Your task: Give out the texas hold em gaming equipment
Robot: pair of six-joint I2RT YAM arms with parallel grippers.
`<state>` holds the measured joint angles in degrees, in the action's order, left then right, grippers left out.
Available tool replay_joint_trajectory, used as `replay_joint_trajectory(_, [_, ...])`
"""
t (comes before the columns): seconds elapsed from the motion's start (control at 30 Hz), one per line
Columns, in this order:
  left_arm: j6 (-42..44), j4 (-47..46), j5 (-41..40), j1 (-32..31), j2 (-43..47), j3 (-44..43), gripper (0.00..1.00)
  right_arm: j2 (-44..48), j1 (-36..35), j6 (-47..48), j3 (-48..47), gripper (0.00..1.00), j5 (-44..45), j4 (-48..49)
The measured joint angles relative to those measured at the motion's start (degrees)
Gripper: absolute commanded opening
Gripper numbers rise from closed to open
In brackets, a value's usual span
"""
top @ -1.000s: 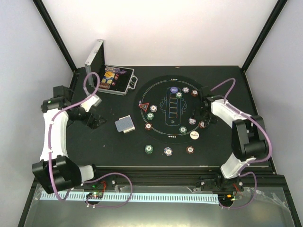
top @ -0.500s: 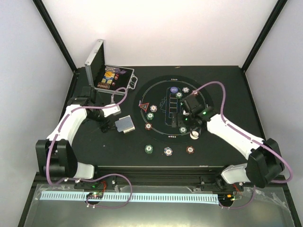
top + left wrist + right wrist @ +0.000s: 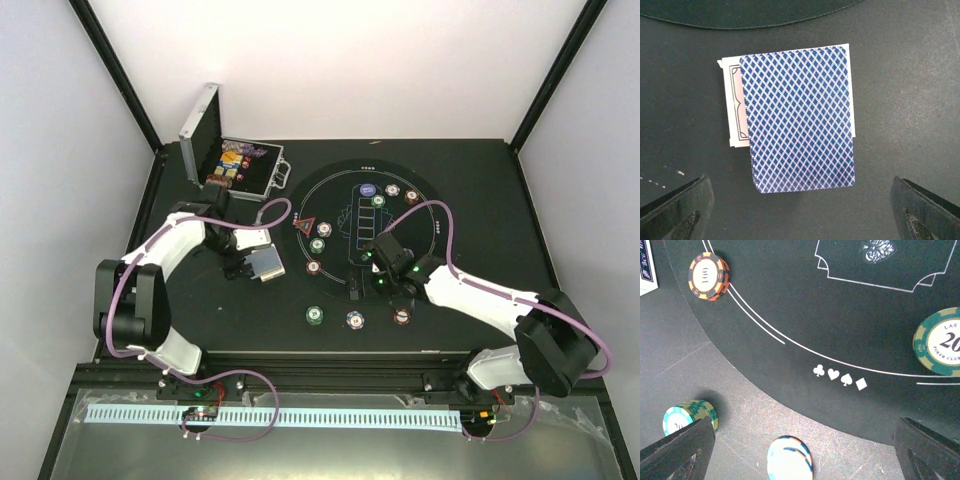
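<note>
In the left wrist view a stack of blue diamond-backed playing cards (image 3: 797, 120) lies on the dark table, a face-up card peeking out at its left. My left gripper (image 3: 800, 215) hangs open just short of the stack, a finger at each lower corner. From above, the left gripper (image 3: 243, 265) is beside the cards (image 3: 265, 262). My right gripper (image 3: 358, 287) is open over the mat's front edge, above a blue-white chip stack (image 3: 789, 460), with a green chip stack (image 3: 689, 416) to the left. A dark red chip (image 3: 708, 276) and a green chip (image 3: 945, 342) lie on the mat.
The silver case (image 3: 240, 165) stands open at the back left. On the round mat (image 3: 345, 215) sit a red triangular marker (image 3: 308, 224), a purple button (image 3: 368, 189) and several chips. Green (image 3: 316, 315), blue-white (image 3: 355, 320) and dark red (image 3: 402, 317) chips line the front.
The left arm has swung right until its gripper reached the card stack. The right arm has swept from the mat's right side to its front edge, its jaws opening wider.
</note>
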<state>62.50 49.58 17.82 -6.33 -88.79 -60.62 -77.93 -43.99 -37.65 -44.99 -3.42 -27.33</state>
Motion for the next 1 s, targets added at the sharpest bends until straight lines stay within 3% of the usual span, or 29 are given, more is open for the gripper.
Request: replay_joint_trajectory(1.0, [-0.7,-2.9,-5.2,-3.1,-5.7,0.3,0.99,0.1,-0.4,-1.5,3.0,1.0,-0.6,2.4])
